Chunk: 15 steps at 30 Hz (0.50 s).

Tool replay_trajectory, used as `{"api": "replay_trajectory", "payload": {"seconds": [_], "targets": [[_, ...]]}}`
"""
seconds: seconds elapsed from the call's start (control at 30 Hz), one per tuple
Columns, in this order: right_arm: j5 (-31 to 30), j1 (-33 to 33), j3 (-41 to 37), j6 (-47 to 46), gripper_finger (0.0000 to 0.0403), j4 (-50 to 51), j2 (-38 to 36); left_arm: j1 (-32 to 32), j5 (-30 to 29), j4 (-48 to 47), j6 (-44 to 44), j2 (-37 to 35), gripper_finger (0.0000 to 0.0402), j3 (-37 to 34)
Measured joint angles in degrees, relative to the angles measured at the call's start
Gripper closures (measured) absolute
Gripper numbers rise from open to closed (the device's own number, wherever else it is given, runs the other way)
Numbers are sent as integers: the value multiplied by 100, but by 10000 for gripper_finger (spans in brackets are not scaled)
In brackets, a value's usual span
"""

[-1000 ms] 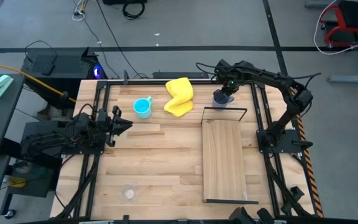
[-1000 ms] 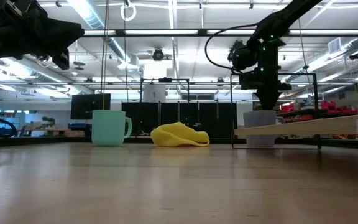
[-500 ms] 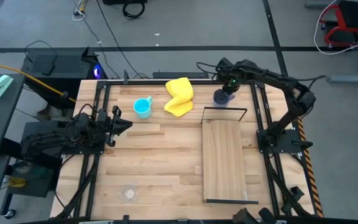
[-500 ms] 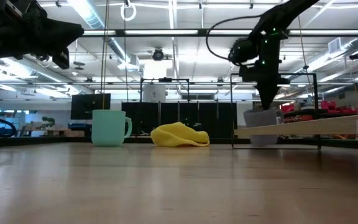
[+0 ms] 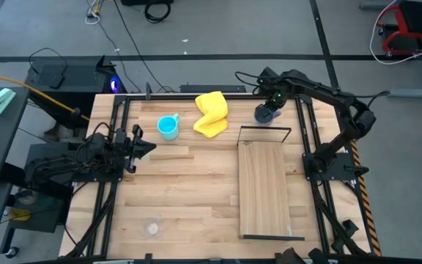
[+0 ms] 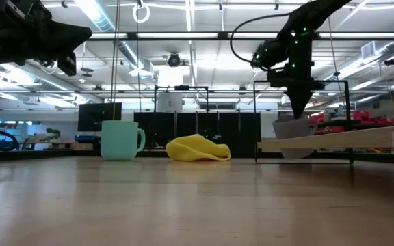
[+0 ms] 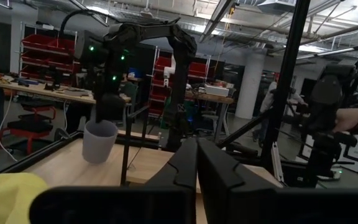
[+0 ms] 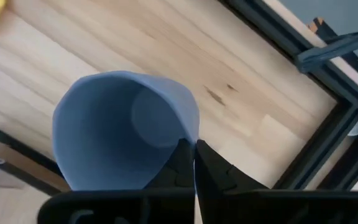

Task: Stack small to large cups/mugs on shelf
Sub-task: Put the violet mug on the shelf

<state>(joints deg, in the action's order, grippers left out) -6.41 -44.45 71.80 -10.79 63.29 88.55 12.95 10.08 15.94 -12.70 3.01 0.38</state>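
My right gripper is shut on the grey-blue mug at the table's far right, just beyond the shelf's far end. The mug also shows in the low view, in the left wrist view and in the right wrist view. The cyan mug stands upright on the tabletop at the far left. The clear cup stands near the front left edge. The shelf lies on the right half. My left gripper waits shut and empty over the left side. My right gripper pinches the mug's rim wall, one finger inside the mug and one outside. The fingers come from above, pointing down. The mug hangs below them, mouth up and tilted, a little above the tabletop.
A crumpled yellow cloth lies between the two mugs at the far edge. The shelf's black frame bar stands just near of the held mug. Black rails run along the table's sides.
My right gripper has risen and gone a little toward the table's right edge, keeping its hold. The grey-blue mug has come up off the tabletop with it and has tipped from upright to tilted.
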Motion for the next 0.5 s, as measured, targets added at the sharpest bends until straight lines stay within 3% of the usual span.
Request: {"api": "replay_trajectory", "payload": {"seconds": [0.5], "targets": [[101,-5,-14,20,403,-462,537,0,-2,1,-1,-2,388,0]]}}
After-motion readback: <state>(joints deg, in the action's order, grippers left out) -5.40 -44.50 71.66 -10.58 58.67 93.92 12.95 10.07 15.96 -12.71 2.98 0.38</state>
